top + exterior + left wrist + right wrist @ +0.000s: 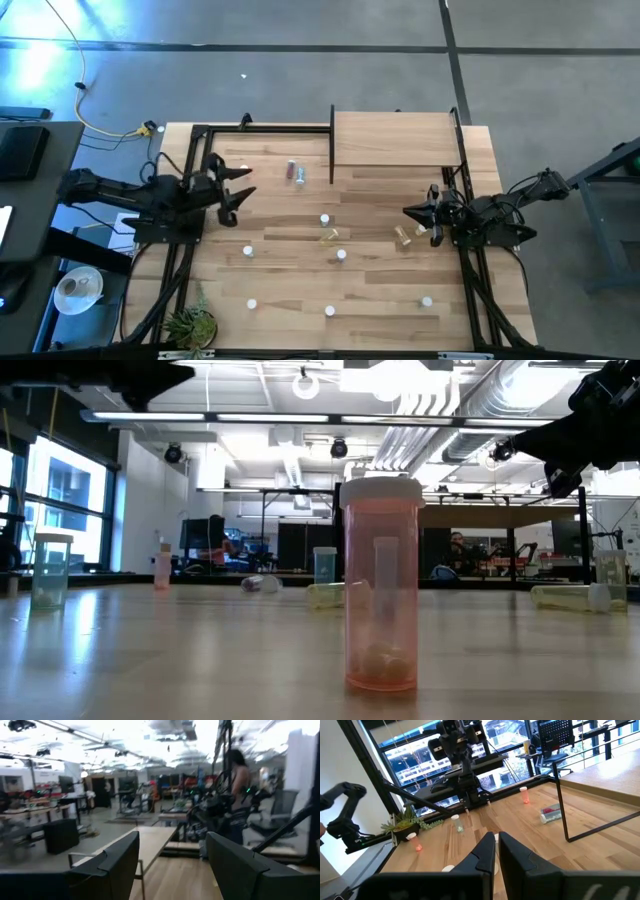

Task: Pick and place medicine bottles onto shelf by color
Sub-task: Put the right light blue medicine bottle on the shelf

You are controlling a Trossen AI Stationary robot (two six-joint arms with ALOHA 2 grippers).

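Small white-capped medicine bottles are scattered over the plank table. One lies on its side at the far middle (pixel 296 172), and a yellow one lies near my right gripper (pixel 403 235). Others stand upright, among them a red one (pixel 380 585) close to the low camera. The pale-wood shelf (pixel 395 140) with black uprights stands at the far right. My left gripper (pixel 248 184) hovers open at the table's left, holding nothing between its fingers (pixel 120 862). My right gripper (pixel 406 211) waits shut at the right, holding nothing (pixel 496 852).
A thin black frame (pixel 260 128) runs along the far edge, left of the shelf. A small plant (pixel 190 325) sits at the near left corner. Black rails run down both sides of the table. People and desks show in the room beyond.
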